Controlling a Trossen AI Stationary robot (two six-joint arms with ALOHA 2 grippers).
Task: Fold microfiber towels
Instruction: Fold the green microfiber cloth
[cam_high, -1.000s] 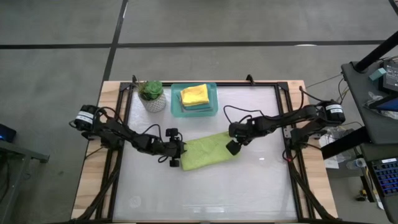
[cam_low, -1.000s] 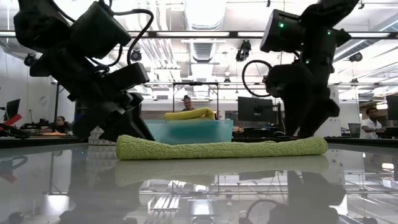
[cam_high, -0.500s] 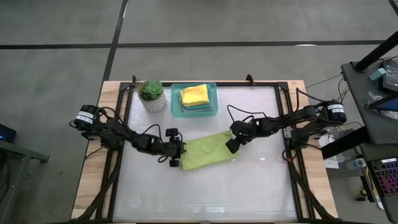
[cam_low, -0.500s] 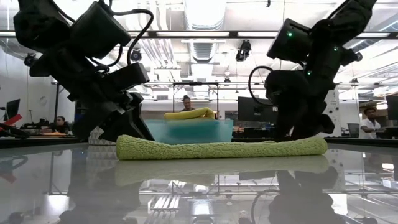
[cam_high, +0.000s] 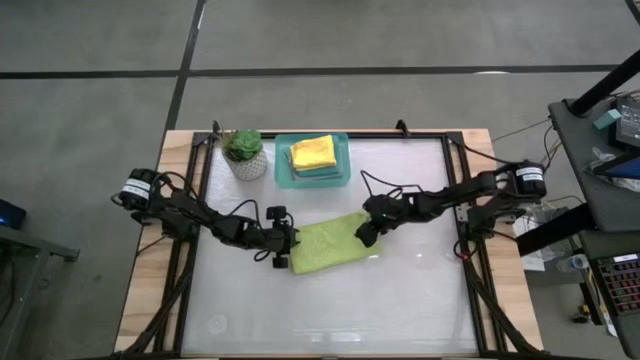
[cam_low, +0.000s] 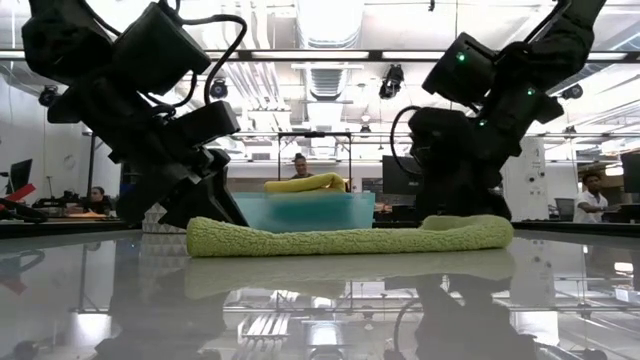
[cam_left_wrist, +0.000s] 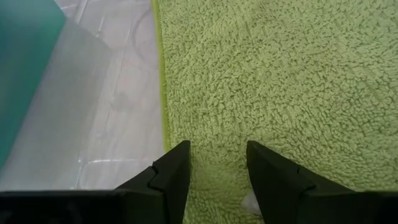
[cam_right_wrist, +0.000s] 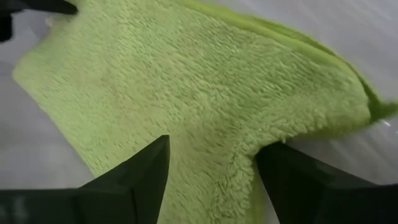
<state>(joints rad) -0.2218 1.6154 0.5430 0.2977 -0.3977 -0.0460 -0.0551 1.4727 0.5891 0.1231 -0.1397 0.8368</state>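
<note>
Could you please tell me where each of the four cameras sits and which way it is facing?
High view: overhead, straight down on the table; both arms show.
Low view: at tabletop height, level across into the room; both arms descend from above.
Left wrist view: on the left arm, past its fingers onto the lime green towel.
Right wrist view: on the right arm, past its fingers.
All four share that towel.

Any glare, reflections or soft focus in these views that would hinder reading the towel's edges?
Low view: the glossy table mirrors the lime green towel and the arms, and bright ceiling lights leave the arms as dark silhouettes. High view: even light, with only a faint sheen on the table. Left wrist view: the towel's pile is sharp, the teal tray at the edge is blurred. Right wrist view: the near fingers are soft.
</note>
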